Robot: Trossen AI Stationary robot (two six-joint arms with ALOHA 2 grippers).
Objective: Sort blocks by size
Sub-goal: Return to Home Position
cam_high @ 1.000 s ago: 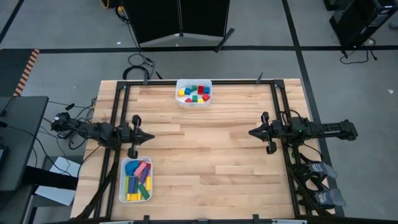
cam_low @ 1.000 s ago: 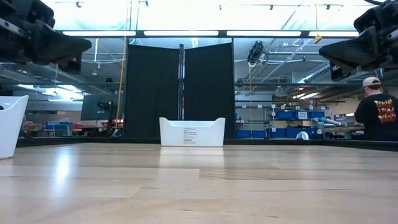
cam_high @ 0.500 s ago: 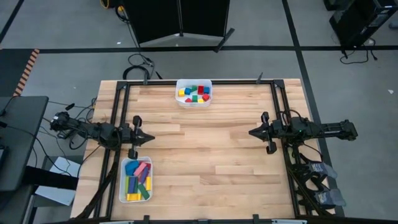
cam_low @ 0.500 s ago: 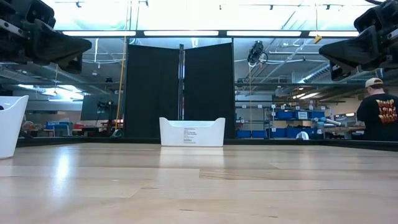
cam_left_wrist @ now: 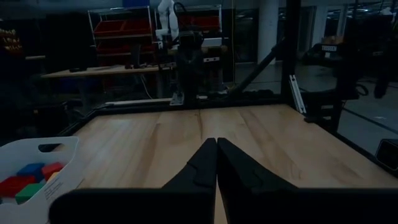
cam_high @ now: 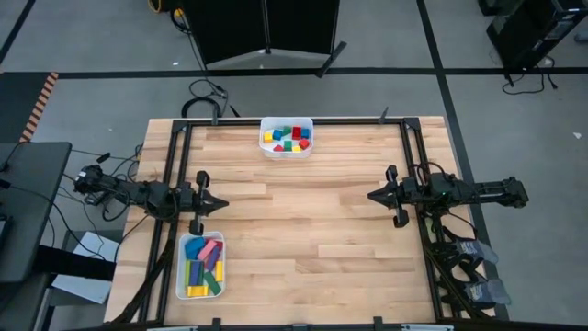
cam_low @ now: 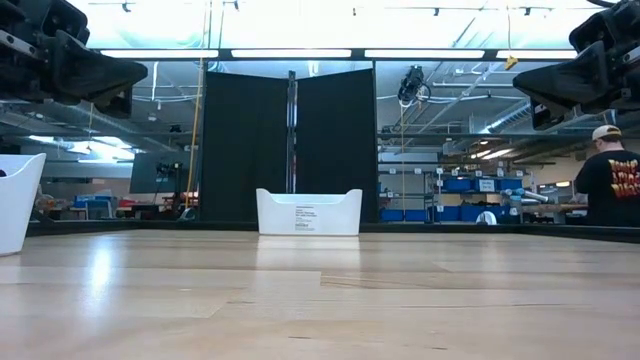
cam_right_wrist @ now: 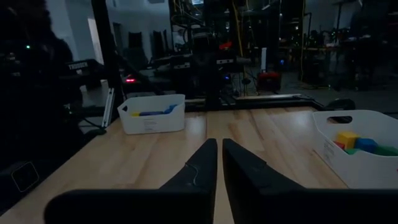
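High view: small blocks point(cam_high: 288, 139) fill the far tray point(cam_high: 287, 119), big blocks point(cam_high: 202, 267) the left tray point(cam_high: 178, 276). Pinched closed and empty, the left gripper point(cam_high: 220, 203) and right gripper point(cam_high: 372, 195) hang parked, sorting seemingly finished.

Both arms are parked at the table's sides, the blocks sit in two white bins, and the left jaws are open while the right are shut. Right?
Not quite: the left gripper has its jaws shut, as the left wrist view shows. The rest stands: right gripper shut, blocks in the white bins.
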